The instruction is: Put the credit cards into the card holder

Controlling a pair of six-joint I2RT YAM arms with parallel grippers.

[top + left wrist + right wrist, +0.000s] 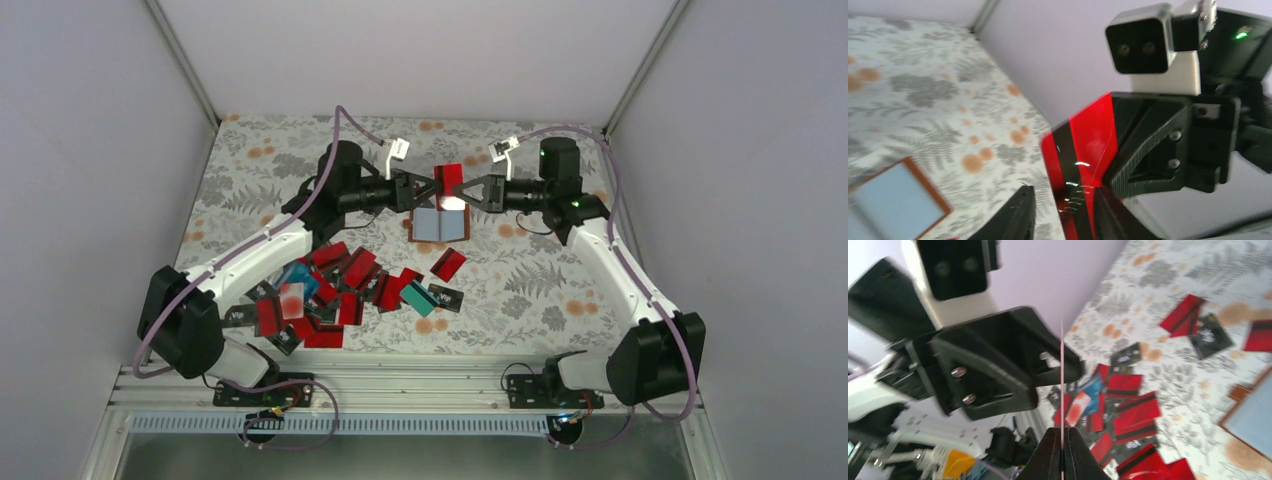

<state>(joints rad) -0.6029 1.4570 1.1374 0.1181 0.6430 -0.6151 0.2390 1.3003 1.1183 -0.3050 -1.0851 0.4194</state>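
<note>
Card holder (440, 226) is lying open on the floral table cover (545, 285), pockets facing up. A red card (450, 180) with a black stripe is hanging in the air just over its 12 o'clock edge. The right gripper (463, 192) is pinching that card between clenched jaws, thin edge toward its own wrist camera. The left gripper (431, 188) is facing it from 9 o'clock with jaws parted, one finger on each side of the card and not clamping it. Most of the other loose credit cards (330, 290) are lying heaped at 7 o'clock of the card holder, well apart from it, but one red card is lying by itself close to its 6 o'clock edge.

Judging from this, the insertion is looking like the weak spot. If the right jaws are letting go too early, the card is likely falling flat onto or beside the holder instead of into a pocket. An off-centre squeeze from the right could be twisting the thin card loose. The grippers are also working nose to nose, so they are risking a bump. Nothing is pinning the holder, so a pushing card may be sliding it away.
</note>
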